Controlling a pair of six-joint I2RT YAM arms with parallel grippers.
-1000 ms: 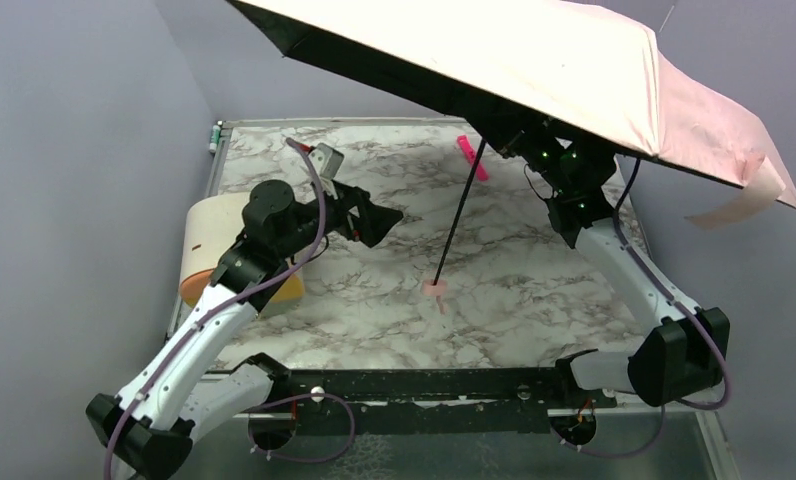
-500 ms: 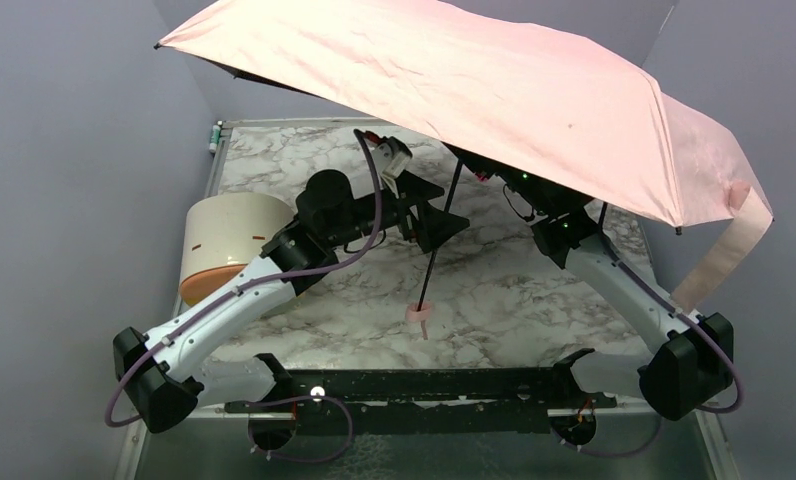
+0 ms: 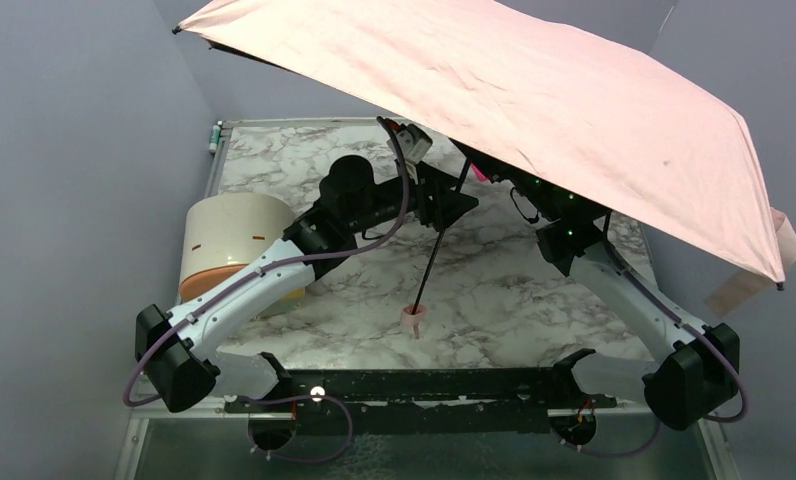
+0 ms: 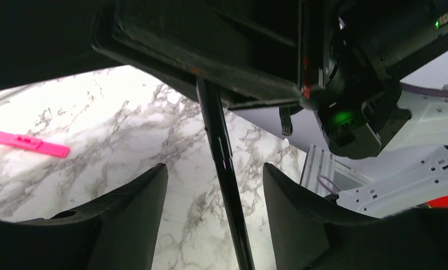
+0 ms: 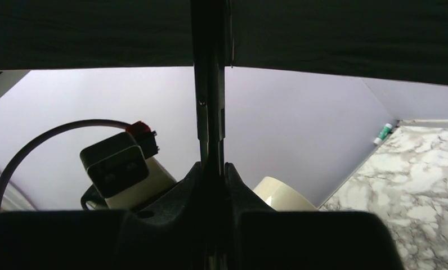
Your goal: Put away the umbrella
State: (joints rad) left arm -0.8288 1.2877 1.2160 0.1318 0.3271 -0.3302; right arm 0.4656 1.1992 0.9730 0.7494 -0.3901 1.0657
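Note:
The umbrella [image 3: 534,90] is open, its pale pink canopy spread over the back and right of the table. Its thin black shaft [image 3: 432,262] slants down to the small pink handle [image 3: 413,320], which hangs just above the marble top. My left gripper [image 3: 454,205] is open around the shaft [image 4: 224,163], with a gap on each side of it between the fingers [image 4: 143,197]. Up under the black lining, my right gripper [image 5: 213,166] is shut on a thin black bar of the umbrella [image 5: 209,101]. From above, the canopy hides the right gripper.
A cream cylinder with an orange end [image 3: 229,245] lies at the table's left edge. A bright pink strip [image 4: 25,142] lies on the marble at the back. A small bottle [image 3: 215,135] lies at the back left corner. The umbrella's strap [image 3: 754,275] hangs past the right edge.
My left arm has reached right and forward until its fingers straddle the shaft, and the jaws have narrowed. The canopy has tipped lower over the table, and the handle has drifted left.

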